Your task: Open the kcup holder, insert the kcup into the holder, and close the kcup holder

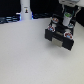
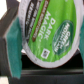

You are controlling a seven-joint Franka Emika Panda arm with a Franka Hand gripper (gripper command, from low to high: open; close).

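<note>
A pale desk carries the black kcup holder near its far edge, toward the exterior view's right, with a white post well apart along that same edge. Above the holder, the gripper clasps the green kcup, small from this distance. The wrist view shows the kcup pinched between teal fingers, its green lid lettered "Dark Magic".

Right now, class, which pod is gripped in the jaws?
The green kcup, clamped between the jaws above the holder; the pale and reddish pods rest ungripped at the holder.
</note>
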